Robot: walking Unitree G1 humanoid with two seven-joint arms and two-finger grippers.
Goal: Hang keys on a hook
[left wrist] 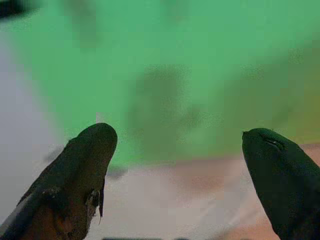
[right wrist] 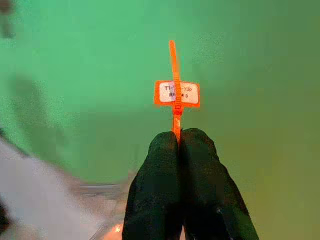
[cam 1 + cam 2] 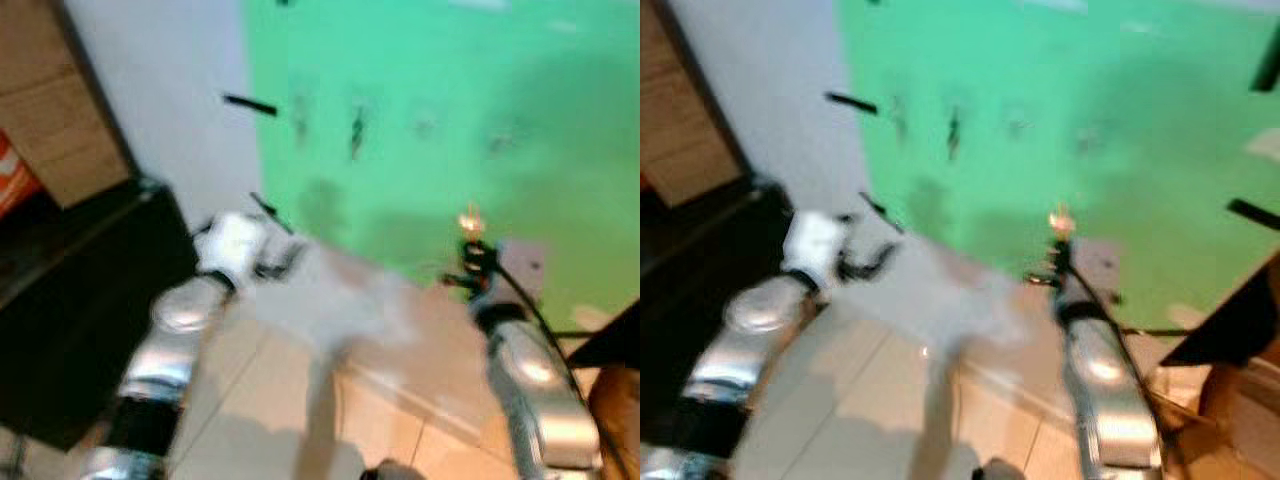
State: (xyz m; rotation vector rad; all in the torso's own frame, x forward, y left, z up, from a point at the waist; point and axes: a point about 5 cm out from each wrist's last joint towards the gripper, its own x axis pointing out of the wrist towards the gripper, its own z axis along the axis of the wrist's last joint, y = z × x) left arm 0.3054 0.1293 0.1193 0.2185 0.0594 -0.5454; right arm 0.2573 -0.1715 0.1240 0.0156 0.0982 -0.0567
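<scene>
**Keys' orange tag pinched in the right gripper, short of the hooks**

The keys cannot be made out; what shows is their orange tag (image 2: 177, 93), a strap with a white label, standing up out of the right gripper (image 2: 178, 145). Its two black fingers are pressed together on the strap's lower end. In the head views the tag is a small orange glint (image 3: 470, 222) at the end of the right arm, held up before the green wall (image 3: 450, 120).

Higher on that wall and toward the robot's left hang a few dark hooks (image 3: 356, 130), blurred and well apart from the tag. A strip of black tape lies flat across the green's edge beside them.

The left gripper (image 1: 175, 165) is raised too, fingers spread wide with nothing between them.

By my reading this is the carry-and-approach step. The next move calls for raising the right gripper up and leftward to a hook, then lowering the tag's loop or key ring over it before letting go. Blur makes aiming uncertain.
</scene>
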